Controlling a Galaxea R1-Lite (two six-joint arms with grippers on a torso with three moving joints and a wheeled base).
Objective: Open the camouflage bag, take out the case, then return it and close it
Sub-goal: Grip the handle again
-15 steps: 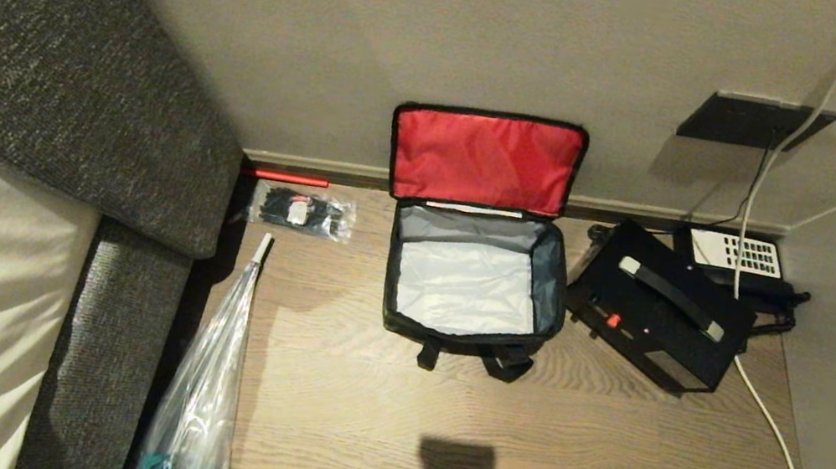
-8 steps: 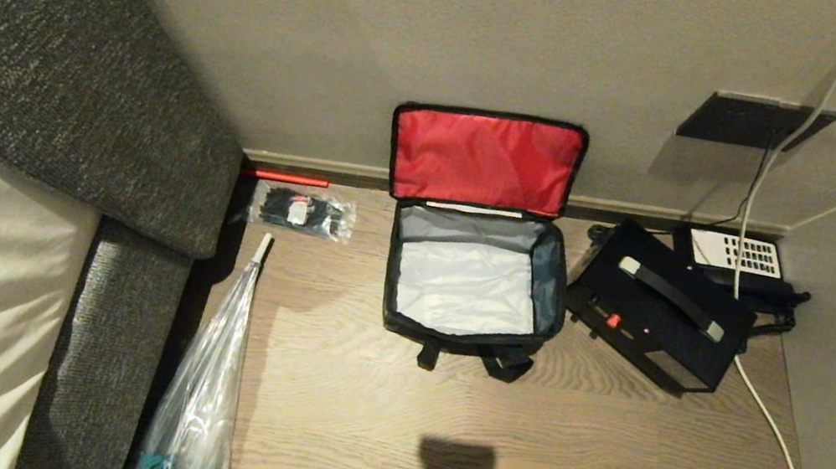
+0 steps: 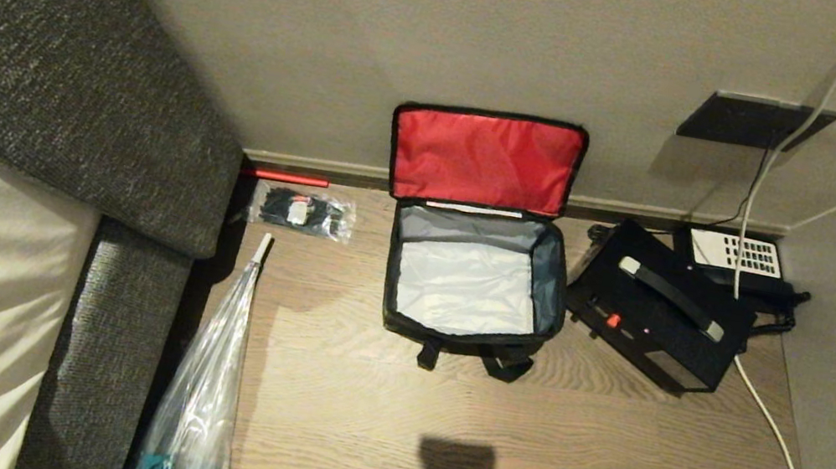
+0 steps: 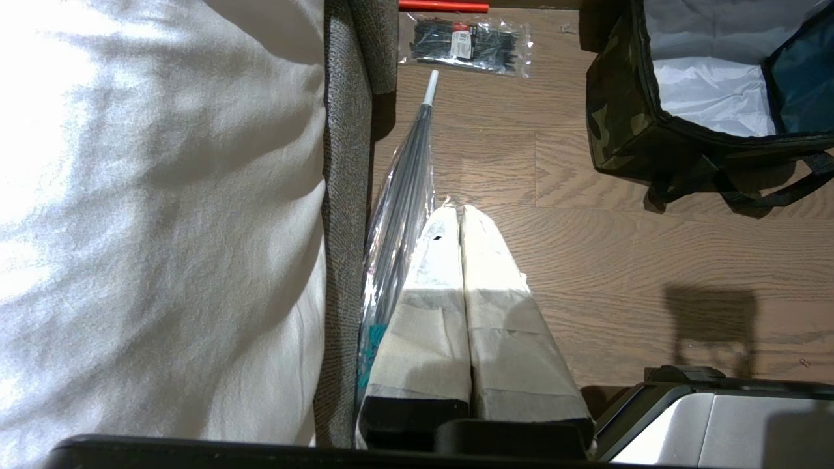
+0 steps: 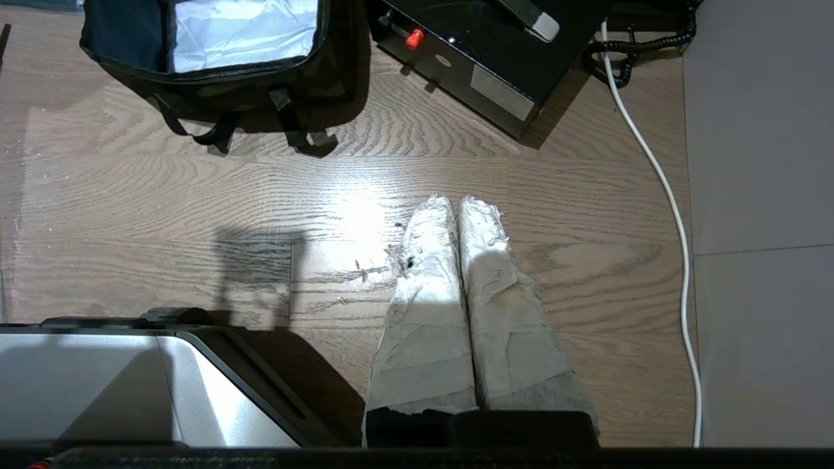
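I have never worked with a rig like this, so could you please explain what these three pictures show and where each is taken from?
It is a wheeled robot with two arms. One picture looks down from its head; the other two come from cameras on its wrists, behind each gripper.

On the wooden floor stands the camouflage bag, open, its red lid leaning on the wall, with nothing visible inside. To its right lies the case, a black box with a handle, already taken out. Behind it is a telephone; a white cable runs past.

The tape-wrapped left gripper hangs shut beside a bed and a plastic-wrapped umbrella. The right gripper is shut over bare floor. Neither holds anything.
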